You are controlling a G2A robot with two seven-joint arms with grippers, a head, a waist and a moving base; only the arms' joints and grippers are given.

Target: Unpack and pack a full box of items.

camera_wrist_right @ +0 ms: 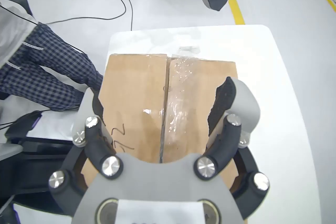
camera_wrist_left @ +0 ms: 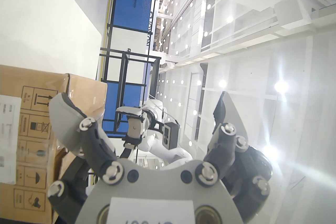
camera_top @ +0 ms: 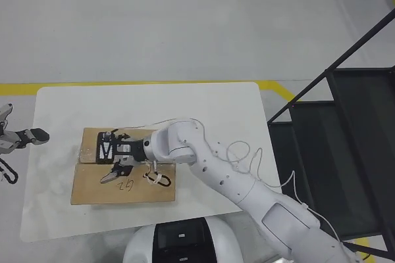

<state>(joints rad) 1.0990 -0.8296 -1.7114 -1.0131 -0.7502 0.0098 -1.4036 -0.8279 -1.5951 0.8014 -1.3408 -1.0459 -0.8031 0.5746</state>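
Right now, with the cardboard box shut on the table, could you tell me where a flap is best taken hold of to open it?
Likely at the centre seam, from above: both flaps of the box lie flat and meet there, their free edges. The right gripper hangs over it, fingers open. Whether the clear tape along it is cut, I cannot tell.

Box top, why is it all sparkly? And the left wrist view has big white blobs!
Right wrist view: clear tape along the box seam bounces lamp glare; left wrist view: ceiling lights flare white past the open left pincer.
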